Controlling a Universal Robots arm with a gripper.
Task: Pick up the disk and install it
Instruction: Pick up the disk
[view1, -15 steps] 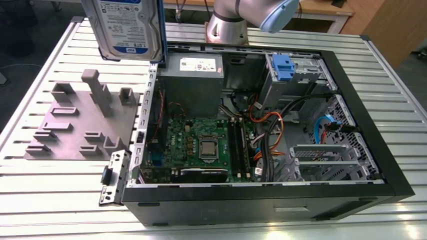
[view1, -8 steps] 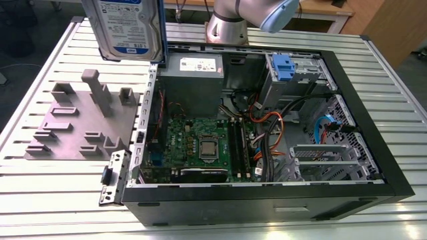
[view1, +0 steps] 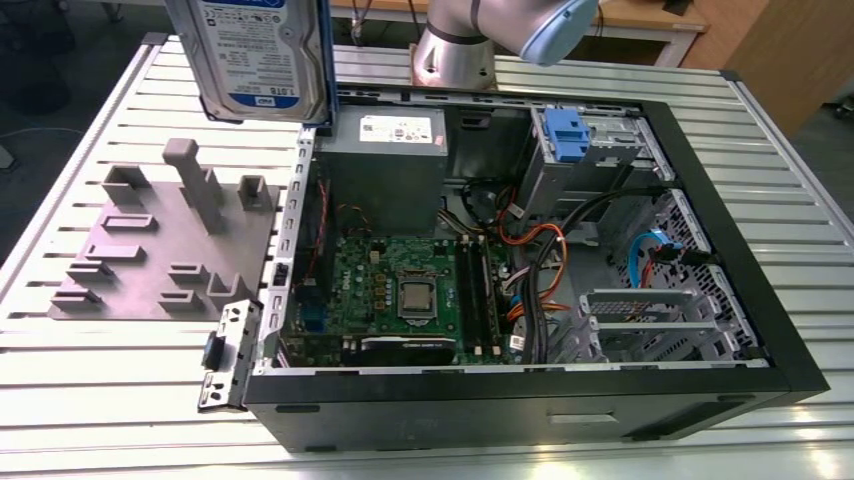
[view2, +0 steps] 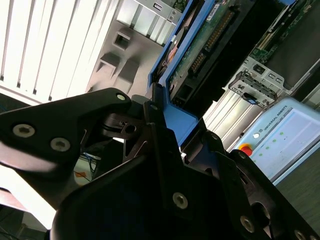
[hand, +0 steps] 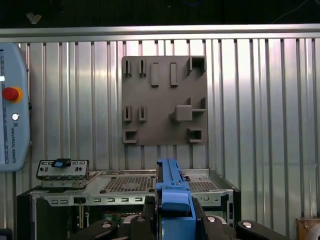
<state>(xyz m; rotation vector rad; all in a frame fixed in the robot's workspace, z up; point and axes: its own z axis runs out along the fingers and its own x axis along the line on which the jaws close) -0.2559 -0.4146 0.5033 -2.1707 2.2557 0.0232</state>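
One gripper (hand: 172, 212) is doing the work, and in the first wrist view we are seeing its jaws pinching the disk (hand: 172, 182) by its blue-railed edge, a finger pressing on each side. We are judging the pick-up as done and the carry as the step in hand. In the exterior view the disk is hanging upright in the air, label toward the camera and touching nothing. It is high on that view's left, about over the left wall of the computer case (view1: 534, 410) and well apart from the parts inside. Below it, the case is lying open on the slatted table (view1: 80, 380), with the grey holder plate (view1: 147, 260) just beside it on the exterior view's left. Farther off, toward the case's far right corner, a blue bracket (view1: 567, 135) is sitting at the metal drive cage (view1: 614, 150). We are taking that cage for the likely seat, though we cannot tell which slot. Installing, in our judgement, is calling for turning the disk until its rails line up with the cage guides. It is also calling for keeping clear of the loose cables (view1: 531, 245) and sliding in straight, without forcing.
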